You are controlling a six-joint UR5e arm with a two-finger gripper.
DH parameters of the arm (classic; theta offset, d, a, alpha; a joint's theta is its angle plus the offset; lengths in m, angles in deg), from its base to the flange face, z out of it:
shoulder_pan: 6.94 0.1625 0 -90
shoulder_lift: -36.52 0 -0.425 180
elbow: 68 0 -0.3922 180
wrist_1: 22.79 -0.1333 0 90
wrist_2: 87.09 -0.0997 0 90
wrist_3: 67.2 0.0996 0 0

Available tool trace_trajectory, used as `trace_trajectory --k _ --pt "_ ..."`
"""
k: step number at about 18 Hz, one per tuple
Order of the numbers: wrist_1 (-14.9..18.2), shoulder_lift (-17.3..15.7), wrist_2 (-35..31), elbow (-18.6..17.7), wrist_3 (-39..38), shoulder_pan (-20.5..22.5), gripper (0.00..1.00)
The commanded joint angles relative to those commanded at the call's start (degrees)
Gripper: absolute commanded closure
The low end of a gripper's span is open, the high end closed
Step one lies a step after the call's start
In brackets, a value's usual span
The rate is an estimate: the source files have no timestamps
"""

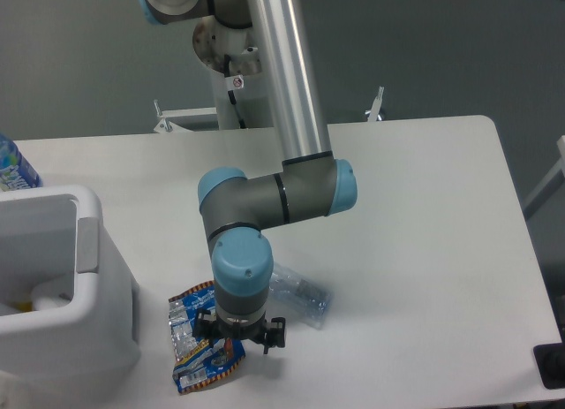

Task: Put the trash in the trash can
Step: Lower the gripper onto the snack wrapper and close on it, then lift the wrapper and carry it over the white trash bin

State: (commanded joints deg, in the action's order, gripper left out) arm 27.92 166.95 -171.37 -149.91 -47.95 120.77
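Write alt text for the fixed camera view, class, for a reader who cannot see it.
A robot arm's gripper hovers over a blue-and-orange snack wrapper on a white table. A crushed clear bottle lies beside it, and a white bin stands at the left.

Snack wrapper (196,349): its middle is covered by the gripper (237,340); whether contact is made cannot be told.
Gripper fingers: dark, small; their spread cannot be read.
Crushed bottle (298,295): its near end is hidden behind the wrist.
Trash can (62,285): cut off by the left edge; contents largely concealed.
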Motion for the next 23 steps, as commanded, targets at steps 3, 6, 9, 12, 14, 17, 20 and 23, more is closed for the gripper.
trace_trajectory --k 3,6,9,12,14,17,20,23 --pt "-0.26 0.53 0.0 0.09 0.0 -0.53 0.0" --pt "-0.26 0.53 -0.17 0.17 -0.18 -0.62 0.37" --pt "-0.26 0.44 -0.44 0.35 -1.22 -0.62 0.78" --pt "-0.26 0.27 -1.49 0.62 -2.02 -0.62 0.94" --pt "-0.26 0.0 -1.58 0.7 -2.02 -0.62 1.0" --pt "-0.26 -0.35 -1.58 0.97 -2.11 -0.53 1.0" --pt "-0.26 -1.48 -1.58 1.4 -2.11 -0.44 1.0" --pt "-0.26 -4.64 -1.58 4.99 -2.46 0.61 1.0"
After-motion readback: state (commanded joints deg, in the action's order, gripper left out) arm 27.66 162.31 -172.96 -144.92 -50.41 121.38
